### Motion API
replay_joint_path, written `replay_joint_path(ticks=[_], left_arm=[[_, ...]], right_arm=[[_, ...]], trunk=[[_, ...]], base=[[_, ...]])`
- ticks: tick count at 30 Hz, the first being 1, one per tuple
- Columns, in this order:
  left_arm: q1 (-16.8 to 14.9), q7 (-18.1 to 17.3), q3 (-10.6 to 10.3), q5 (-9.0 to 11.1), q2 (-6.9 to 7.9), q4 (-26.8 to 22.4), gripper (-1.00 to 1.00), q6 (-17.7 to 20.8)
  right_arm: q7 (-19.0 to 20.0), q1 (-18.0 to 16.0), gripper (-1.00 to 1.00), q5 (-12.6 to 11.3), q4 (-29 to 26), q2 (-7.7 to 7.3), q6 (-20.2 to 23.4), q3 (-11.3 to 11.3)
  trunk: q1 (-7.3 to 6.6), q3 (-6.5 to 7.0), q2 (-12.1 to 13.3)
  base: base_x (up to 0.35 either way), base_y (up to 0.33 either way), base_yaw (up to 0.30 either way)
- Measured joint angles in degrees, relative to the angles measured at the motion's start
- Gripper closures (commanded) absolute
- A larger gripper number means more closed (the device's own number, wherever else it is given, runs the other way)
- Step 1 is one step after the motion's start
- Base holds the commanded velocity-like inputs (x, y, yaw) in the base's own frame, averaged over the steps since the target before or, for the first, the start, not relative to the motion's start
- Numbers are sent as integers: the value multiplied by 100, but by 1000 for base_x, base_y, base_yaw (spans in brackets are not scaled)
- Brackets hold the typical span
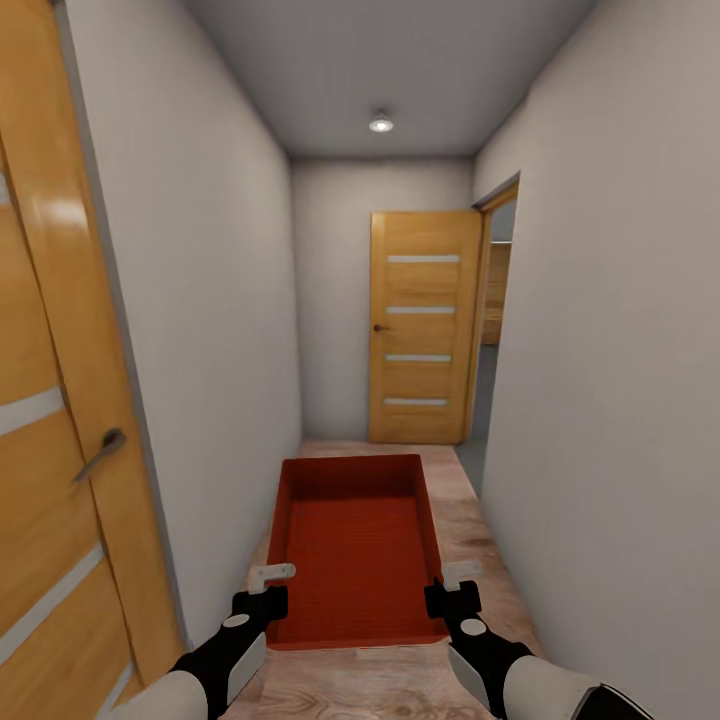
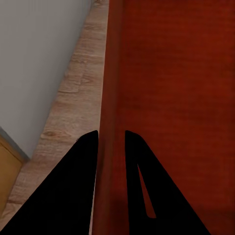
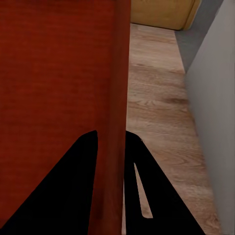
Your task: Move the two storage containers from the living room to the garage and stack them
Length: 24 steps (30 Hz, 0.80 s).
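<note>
An orange-red lidless storage container [image 1: 357, 545] hangs level in front of me, held up over the wood-plank floor of a narrow corridor. My left gripper [image 1: 272, 583] is shut on its left wall [image 2: 108, 98], one finger on each side of the wall. On the other side, my right gripper [image 1: 452, 583] is shut on the right wall [image 3: 120, 88] in the same way. The container [image 2: 176, 98] is empty inside [image 3: 54, 73].
White walls [image 1: 210, 330] close in on both sides. A wooden door [image 1: 60, 420] with a lever handle stands near on the left. Ahead, another wooden door [image 1: 424, 325] stands beside an open doorway [image 1: 492, 330] on the right. A round ceiling light [image 1: 381, 124] glows above.
</note>
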Motion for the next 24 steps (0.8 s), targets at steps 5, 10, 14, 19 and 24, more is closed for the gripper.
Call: replay_joint_path(ticks=[5,10,14,19,24], left_arm=[[2,0,2,0,0,0,100,-3],[2,0,2,0,0,0,100,-2],[3,-1,3,0,0,0,100,-5],[5,0,5,0,-1,0,100,-7],[3,-2,4,0,0,0,100,-7]], right_arm=[[0,0,100,2,0,0,0,1],[1,0,100,2,1,0,0,0],[-1,0,100,5,-1,0,0,1],[0,0,100,7,0,0,0,1],[-2,0,100,7,-2,0,0,1]], trunk=[[0,0,0],[0,0,0],[0,0,0],[0,0,0],[0,0,0]], base=[[323,0,0],[323,0,0],[323,0,0],[323,0,0],[323,0,0]])
